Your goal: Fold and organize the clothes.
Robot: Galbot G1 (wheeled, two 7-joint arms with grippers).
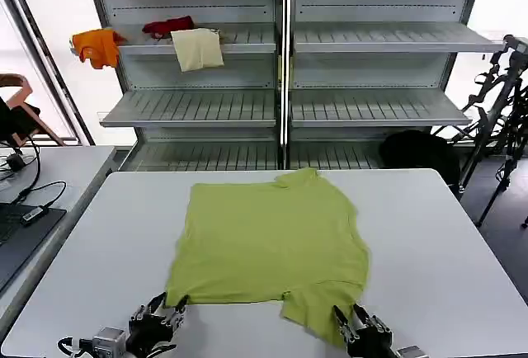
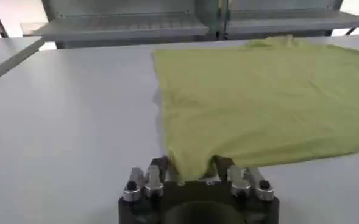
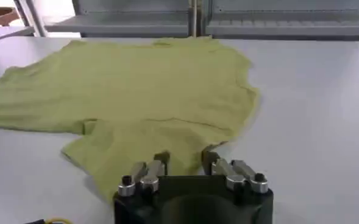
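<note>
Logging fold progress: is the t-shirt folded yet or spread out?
Mostly spread: the t-shirt lies flat on the table, only its near sleeve rumpled beside the right gripper.

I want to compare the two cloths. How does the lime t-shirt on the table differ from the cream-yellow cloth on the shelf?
The lime t-shirt lies spread flat on the white table; the cream-yellow cloth hangs over a shelf edge. The t-shirt looks much larger and more saturated green. Both grippers, left and right, sit at the t-shirt's near edge; the cloth is far from them. Both are plain, without visible print.
</note>
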